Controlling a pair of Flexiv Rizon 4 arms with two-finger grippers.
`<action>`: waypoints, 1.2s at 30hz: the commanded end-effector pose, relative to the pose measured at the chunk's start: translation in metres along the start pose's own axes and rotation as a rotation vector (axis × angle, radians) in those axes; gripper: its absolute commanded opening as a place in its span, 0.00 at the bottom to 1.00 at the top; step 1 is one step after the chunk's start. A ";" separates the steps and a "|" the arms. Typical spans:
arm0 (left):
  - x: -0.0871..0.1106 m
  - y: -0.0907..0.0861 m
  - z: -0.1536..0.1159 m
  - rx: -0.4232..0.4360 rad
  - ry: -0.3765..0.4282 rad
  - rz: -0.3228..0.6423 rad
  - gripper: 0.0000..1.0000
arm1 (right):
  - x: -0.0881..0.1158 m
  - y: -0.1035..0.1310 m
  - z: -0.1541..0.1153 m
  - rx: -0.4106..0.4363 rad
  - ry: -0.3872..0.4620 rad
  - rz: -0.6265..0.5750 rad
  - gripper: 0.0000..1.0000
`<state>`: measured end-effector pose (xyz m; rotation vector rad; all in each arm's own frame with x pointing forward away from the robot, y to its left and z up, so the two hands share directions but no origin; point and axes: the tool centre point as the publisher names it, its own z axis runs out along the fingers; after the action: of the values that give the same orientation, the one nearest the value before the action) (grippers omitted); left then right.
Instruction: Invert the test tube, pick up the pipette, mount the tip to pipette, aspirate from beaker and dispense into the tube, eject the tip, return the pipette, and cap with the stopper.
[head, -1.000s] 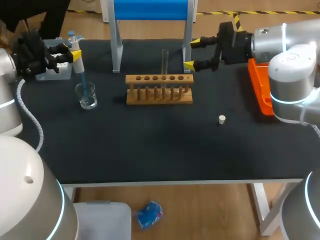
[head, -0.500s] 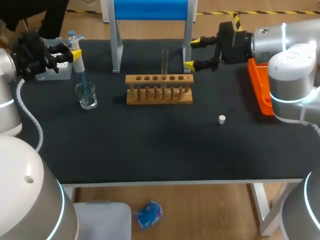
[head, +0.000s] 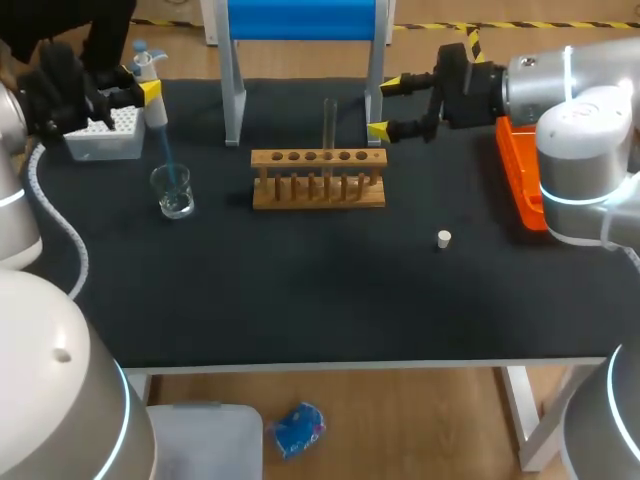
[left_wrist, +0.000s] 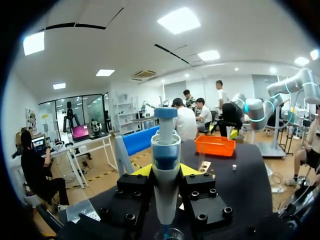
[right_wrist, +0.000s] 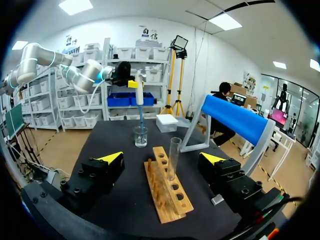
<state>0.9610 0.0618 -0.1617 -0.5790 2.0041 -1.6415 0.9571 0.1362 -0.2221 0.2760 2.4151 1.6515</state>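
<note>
Left claw (head: 148, 92): is clamping the white-and-blue pipette (head: 150, 78) upright, well left of the wooden test-tube rack (head: 318, 180), so its blue tip (head: 167, 155) is hanging straight down to the mouth of the small glass beaker (head: 175, 193); judged the aspirating step.
Clear glass test tube (head: 330, 122): is standing upright in the rack, awaiting the dose.
Right claw (head: 385, 104): is gaping wide just behind the rack's right end, the tube ahead of it untouched, probably placed to steady it.
Small white stopper (head: 444, 238): is lying on the black bench (head: 300, 295), front-right of the rack, kept for capping.
</note>
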 end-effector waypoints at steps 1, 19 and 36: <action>0.005 -0.013 -0.004 -0.025 -0.010 0.007 0.00 | 0.001 -0.001 0.000 -0.002 -0.002 0.000 1.00; 0.009 -0.036 -0.014 -0.020 -0.032 0.033 0.00 | 0.001 -0.001 0.000 -0.002 -0.002 0.000 1.00; 0.015 -0.058 -0.007 -0.024 -0.019 0.041 0.00 | 0.001 -0.001 0.000 -0.002 -0.002 0.000 1.00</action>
<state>0.9444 0.0539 -0.1190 -0.5480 2.0022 -1.5994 0.9568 0.1362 -0.2221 0.2757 2.4144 1.6520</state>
